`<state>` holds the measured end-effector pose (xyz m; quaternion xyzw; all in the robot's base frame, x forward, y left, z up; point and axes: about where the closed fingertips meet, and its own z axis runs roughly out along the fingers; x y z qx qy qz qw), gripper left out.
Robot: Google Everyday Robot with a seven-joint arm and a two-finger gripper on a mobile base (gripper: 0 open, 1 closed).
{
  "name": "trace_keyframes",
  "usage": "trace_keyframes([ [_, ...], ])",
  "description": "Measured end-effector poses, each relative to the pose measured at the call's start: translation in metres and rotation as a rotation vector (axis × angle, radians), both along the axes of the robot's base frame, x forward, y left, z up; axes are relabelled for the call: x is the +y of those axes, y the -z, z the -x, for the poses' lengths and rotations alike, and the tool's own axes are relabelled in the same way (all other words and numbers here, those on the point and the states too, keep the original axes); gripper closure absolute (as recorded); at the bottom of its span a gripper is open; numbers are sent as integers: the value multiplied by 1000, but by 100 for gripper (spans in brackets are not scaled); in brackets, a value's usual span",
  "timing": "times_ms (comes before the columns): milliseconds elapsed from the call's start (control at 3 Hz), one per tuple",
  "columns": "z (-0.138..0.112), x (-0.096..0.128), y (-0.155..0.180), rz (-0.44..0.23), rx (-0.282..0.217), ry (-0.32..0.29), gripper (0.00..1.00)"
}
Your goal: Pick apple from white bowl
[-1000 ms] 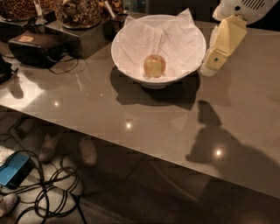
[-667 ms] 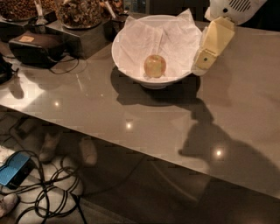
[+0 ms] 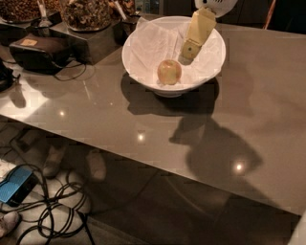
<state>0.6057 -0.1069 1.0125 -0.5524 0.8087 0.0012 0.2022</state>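
Observation:
The apple (image 3: 169, 72) is small, yellowish-green with a reddish blush, and lies in the middle of the white bowl (image 3: 143, 67). The bowl is wide, lined with crumpled white paper, and stands on the grey table toward its far edge. My gripper (image 3: 189, 50) comes down from the top of the camera view over the bowl's right half. Its cream-coloured tip hangs just above and to the right of the apple, apart from it.
Dark containers of brown snacks (image 3: 86, 13) stand at the back left, with a black box (image 3: 38, 51) and cables in front of them. The grey table (image 3: 248, 110) stretches to the right and front. Cables and a blue object (image 3: 16, 184) lie on the floor below.
My gripper has moved left from beside the bowl's right rim to over the inside of the bowl, closer to the apple. The apple and bowl have not moved.

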Motion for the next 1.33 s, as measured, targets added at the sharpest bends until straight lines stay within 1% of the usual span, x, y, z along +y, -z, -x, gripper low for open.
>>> trace_keyframes([
  [333, -16, 12, 10, -72, 23, 14, 0],
  [667, -35, 23, 19, -131, 57, 29, 2],
  [1000, -51, 30, 26, -163, 83, 40, 4],
  [1333, -66, 30, 37, -179, 107, 64, 13],
])
